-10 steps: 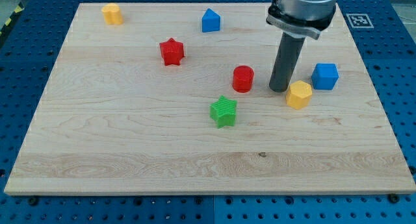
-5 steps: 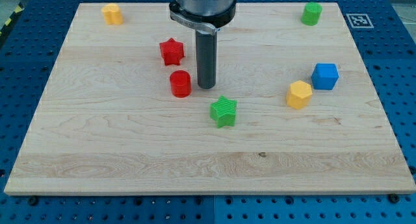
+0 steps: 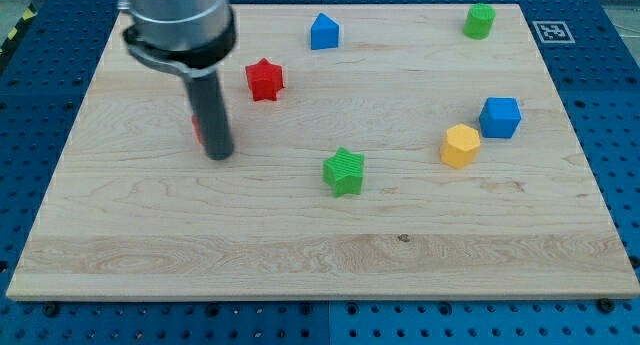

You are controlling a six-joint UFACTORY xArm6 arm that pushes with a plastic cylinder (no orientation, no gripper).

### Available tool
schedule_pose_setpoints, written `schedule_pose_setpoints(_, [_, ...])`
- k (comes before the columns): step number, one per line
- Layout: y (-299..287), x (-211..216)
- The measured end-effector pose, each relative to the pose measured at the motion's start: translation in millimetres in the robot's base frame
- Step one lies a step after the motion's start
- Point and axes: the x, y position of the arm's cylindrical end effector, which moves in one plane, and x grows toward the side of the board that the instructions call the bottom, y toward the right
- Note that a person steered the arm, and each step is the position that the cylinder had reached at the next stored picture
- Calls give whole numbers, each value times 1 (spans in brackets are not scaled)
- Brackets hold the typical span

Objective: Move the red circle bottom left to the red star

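The red star [image 3: 265, 79] lies on the wooden board [image 3: 320, 235] in its upper left part. The red circle [image 3: 198, 130] is almost wholly hidden behind my rod; only a thin red sliver shows at the rod's left edge. It lies to the lower left of the red star. My tip [image 3: 220, 154] rests on the board just right of and below that sliver, touching or nearly touching the circle.
A blue house-shaped block [image 3: 324, 31] lies at the top centre and a green block [image 3: 480, 21] at the top right. A blue cube [image 3: 500, 117] and a yellow hexagon [image 3: 461, 145] lie at the right. A green star [image 3: 344, 171] lies at the centre.
My rod has swept from the view's right to the left, pushing the red circle leftward past the green star to below left of the red star. The rod now hides the yellow block at top left.
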Motion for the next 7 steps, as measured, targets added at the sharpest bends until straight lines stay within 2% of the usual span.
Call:
schedule_pose_setpoints(1, [-26, -14])
schedule_pose_setpoints(4, [-3, -8])
schedule_pose_setpoints(5, [43, -18])
schedule_pose_setpoints(7, [140, -87])
